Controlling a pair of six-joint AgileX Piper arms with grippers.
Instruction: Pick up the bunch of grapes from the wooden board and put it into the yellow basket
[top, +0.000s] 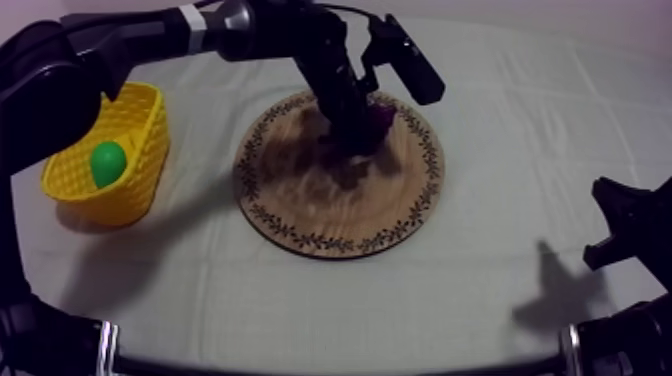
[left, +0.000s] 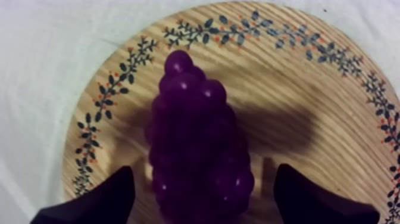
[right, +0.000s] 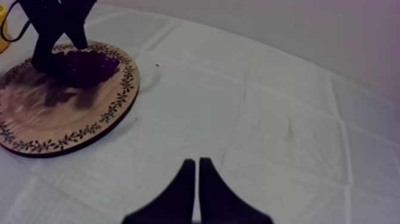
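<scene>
top: left gripper (top: 360, 125) down at bunch of grapes (top: 381, 117), far edge of wooden board (top: 330, 205); yellow basket (top: 140, 130) by tabletop's left edge | left wrist: fingers (left: 101, 199) apart, flanking grapes, gaps either side | right wrist: right gripper (right: 197, 173) fingers together over cloth (right: 286, 119)

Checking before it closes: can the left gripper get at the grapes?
Probably yes: the left gripper is open, a finger each side of the bunch of grapes on the wooden board.

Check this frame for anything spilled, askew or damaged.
Nothing stands out. The bunch of grapes lies whole on the wooden board between the fingers of the open left gripper; the yellow basket stands upright with a green fruit inside; the right gripper is shut above bare cloth.
</scene>
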